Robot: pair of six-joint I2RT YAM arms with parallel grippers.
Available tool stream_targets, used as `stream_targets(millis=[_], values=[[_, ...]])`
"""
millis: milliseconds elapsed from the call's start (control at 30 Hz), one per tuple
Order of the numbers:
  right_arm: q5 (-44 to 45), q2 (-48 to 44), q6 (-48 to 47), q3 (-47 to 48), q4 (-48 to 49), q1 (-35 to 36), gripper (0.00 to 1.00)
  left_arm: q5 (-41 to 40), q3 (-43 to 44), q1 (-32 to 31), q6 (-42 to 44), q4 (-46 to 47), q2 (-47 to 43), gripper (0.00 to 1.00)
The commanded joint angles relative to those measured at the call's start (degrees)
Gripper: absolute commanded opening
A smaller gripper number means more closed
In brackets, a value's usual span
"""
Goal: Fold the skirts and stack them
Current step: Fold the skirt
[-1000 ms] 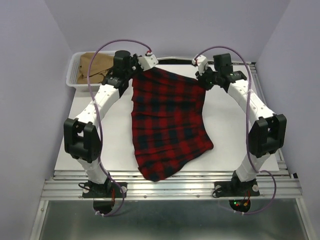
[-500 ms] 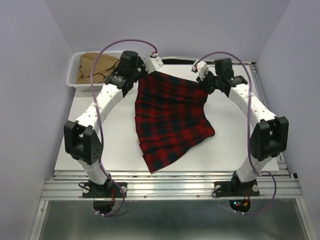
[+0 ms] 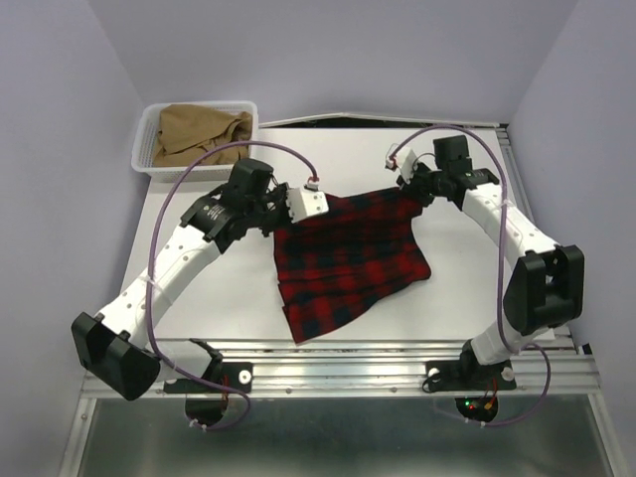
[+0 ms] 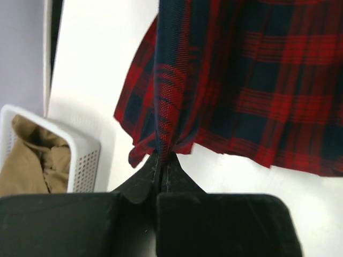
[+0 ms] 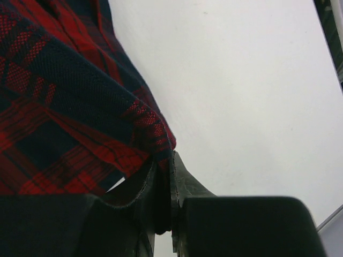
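While the left hand (image 4: pixel 162 156) and right hand (image 5: pixel 164 160) each pinch a top corner, the plaid skirt (image 3: pixel 348 260) drapes onto the tabletop (image 3: pixel 447 298); tan skirt (image 3: pixel 194 129) sits bunched in the basket (image 3: pixel 141 151).

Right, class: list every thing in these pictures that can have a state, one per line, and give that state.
plaid skirt: unfolded, spread out, pinched at two corners, near end resting on the table.
tan skirt: crumpled, unfolded, in the basket.
basket: upright, holding the tan skirt.
left gripper: shut on the plaid skirt.
right gripper: shut on the plaid skirt.
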Motion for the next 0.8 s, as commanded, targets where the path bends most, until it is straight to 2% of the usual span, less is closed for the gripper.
stream_targets(millis=[0, 267, 433, 667, 767], values=[[7.34, -2.65, -4.87, -4.18, 1.06, -3.29, 0.01, 1.87, -2.03, -0.54, 2.82, -10.23, -1.65, 0.00], [7.78, -9.86, -9.70, -12.88, 3.16, -3.29, 0.01, 4.34, -5.54, -5.46, 2.56, -11.84, -0.51, 0.00], [7.96, -14.17, -12.52, -17.89, 3.78, -3.29, 0.01, 0.31, -8.01, -8.72, 1.68, -10.43, 1.07, 0.00], [7.79, -19.01, -15.16, -23.53, 4.05, -3.29, 0.03, -4.71, -14.07, -9.16, 3.26, -7.44, 1.95, 0.00], [7.00, -20.77, -15.25, -23.62, 3.96, -3.29, 0.05, -5.32, -13.73, -9.16, 3.09, -6.56, 1.78, 0.00]])
